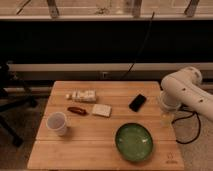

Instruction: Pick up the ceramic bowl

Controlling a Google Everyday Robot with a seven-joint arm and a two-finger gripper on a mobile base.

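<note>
The ceramic bowl point(134, 142) is wide, shallow and glossy green, and it sits upright on the wooden table point(90, 150) near the front right. My white arm point(185, 92) reaches in from the right. Its gripper point(167, 119) hangs at the table's right edge, up and to the right of the bowl and apart from it. The gripper is open and holds nothing.
A white cup point(57, 123) stands at the front left. A black phone point(138, 102), a pale flat packet point(101, 110), a red-brown item point(77, 110) and a pale capped tube or bottle lie across the table's back half. An office chair point(10, 100) is at the far left.
</note>
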